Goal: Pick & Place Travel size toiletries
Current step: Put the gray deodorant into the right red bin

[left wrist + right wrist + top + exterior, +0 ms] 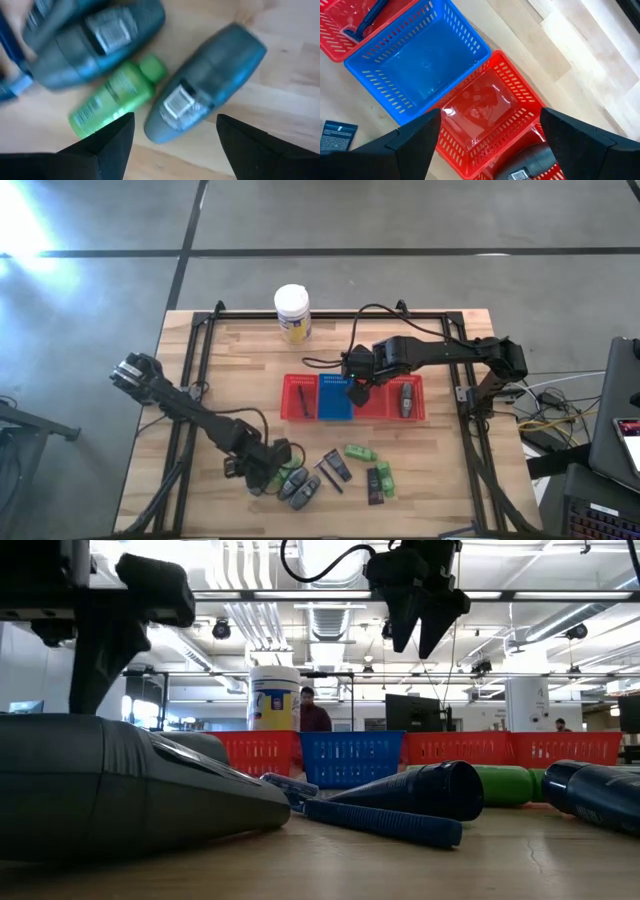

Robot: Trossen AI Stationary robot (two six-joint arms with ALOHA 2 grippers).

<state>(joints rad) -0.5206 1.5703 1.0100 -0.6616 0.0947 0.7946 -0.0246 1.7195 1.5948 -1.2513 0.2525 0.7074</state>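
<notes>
Two grippers are working: the left gripper [172,137], fingers spread, is hovering over a grey bottle [207,82] beside a green bottle [117,97], while the right gripper [356,392], open and empty, is hanging above a red basket [415,65].

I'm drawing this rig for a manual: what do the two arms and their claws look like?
Both arms are dark, nearly black, built of jointed segments. The right arm trails a thin black cable looping over the table. Each claw, left claw and right claw, ends in two dark, flat, wedge-shaped fingers. No markings are visible.

White jar [292,313] stands behind mesh baskets [333,399].
</notes>
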